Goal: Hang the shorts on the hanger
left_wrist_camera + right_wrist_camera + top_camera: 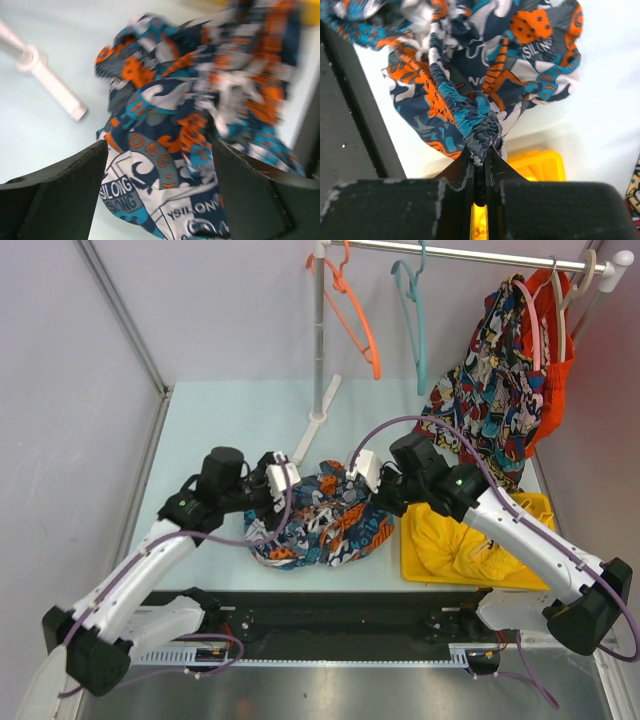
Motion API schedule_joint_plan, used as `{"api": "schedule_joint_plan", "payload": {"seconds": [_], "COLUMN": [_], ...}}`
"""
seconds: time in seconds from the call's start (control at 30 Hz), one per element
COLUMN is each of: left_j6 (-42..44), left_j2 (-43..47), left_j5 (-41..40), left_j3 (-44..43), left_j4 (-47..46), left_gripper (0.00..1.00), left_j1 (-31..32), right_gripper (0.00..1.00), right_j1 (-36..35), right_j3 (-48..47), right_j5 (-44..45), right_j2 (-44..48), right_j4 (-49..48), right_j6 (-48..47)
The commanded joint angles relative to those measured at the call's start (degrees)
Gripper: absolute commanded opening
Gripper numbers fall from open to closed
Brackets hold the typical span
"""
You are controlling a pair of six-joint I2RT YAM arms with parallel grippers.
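- Two hazards are suggested by the top view. The shorts (325, 520) are heaped on the table (220, 420) between both arms, well apart from the hanger (412, 315), which is hung on the rail (470, 251) at the far side. If the heap is raised as one bundle, no clear waistband edge is offered to the hanger, and the yellow garment (450, 535) just beside the right gripper (378, 500) could be snagged.
- By the left wrist view, the left gripper (160, 147) is shown with its fingers (60, 195) spread wide, printed fabric lying between them and nothing clamped. If they are closed here, several layers may be caught together, so the shorts cannot be spread. The far part is blurred, and the waistband cannot be made out.
- By the right wrist view, the gathered elastic waistband is shown pinched between the right gripper's closed fingers (457, 170), well down from their tips. Even so deep a hold may be lost if the cloth is pulled taut by the other arm, and the shorts would be dropped onto the table.
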State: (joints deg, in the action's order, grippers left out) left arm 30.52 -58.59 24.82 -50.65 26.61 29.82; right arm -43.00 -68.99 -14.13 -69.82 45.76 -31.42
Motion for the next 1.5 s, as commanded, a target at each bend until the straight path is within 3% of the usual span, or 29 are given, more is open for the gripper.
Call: {"api": "schedule_joint_plan", "payload": {"seconds": [0.0, 0.13, 0.27, 0.43, 0.57, 0.73, 0.8, 0.87, 0.9, 1.03, 1.23, 1.47], "left_j6": [5.7, 8.1, 5.0, 3.6, 3.7, 3.2, 3.5, 3.5, 3.6, 5.9, 3.2, -1.6], "left_j2": [7.5, 10.0, 13.8, 8.2, 5.0, 2.3, 3.5, 4.6, 5.6, 7.9, 7.4, 5.1], "left_j5": [14.5, 9.6, -1.2, -9.1, -10.5, -14.6, -15.0, -13.0, -11.4, -2.6, -0.9, -12.1], "left_j3": [-3.7, 1.8, 9.0, 10.2, 11.7, 13.7, 13.7, 13.2, 11.6, 2.5, -20.3, -37.6], "left_j4": [15.3, 20.5, 13.3, 5.7, 2.0, -0.6, 1.8, 4.9, 6.4, 15.0, 16.7, 2.7], "left_gripper": [0.90, 0.89, 0.91, 0.89, 0.85, 0.76, 0.65, 0.51, 0.37, 0.03, 0.00, 0.00], "left_j1": [0.0, 5.3, 17.1, 21.2, 24.1, 24.1, 23.7, 20.0, 18.0, 0.6, -16.2, -18.1], "right_gripper": [0.00, 0.00, 0.00, 0.00, 0.00, 0.00, 0.00, 0.00, 0.00, 0.00, 0.00, 0.00], "right_j1": [2.1, 2.3, 2.3, 2.2, 2.4, 2.9, 3.0, 3.2, 3.2, 3.2, 3.0, 0.0], "right_j3": [-0.4, -0.4, -0.3, -0.4, -0.3, -0.3, -0.4, -0.3, -0.4, -2.1, -17.7, -49.2], "right_j5": [-0.6, -0.6, -0.5, 0.1, 0.2, 0.3, 0.3, 0.4, 0.5, 2.3, 10.0, 18.1], "right_j2": [-0.6, -0.8, -0.8, -0.7, -0.5, 0.3, 0.5, 0.8, 1.4, 3.3, 2.4, -9.2], "right_j4": [-3.3, -4.3, -4.4, -4.3, -4.3, -3.7, -3.2, -3.5, -3.7, -4.3, -9.5, -7.3], "right_j6": [2.8, 3.7, 4.1, 4.1, 3.9, 3.4, 3.2, 3.5, 3.6, 3.6, 1.8, -2.1]}}
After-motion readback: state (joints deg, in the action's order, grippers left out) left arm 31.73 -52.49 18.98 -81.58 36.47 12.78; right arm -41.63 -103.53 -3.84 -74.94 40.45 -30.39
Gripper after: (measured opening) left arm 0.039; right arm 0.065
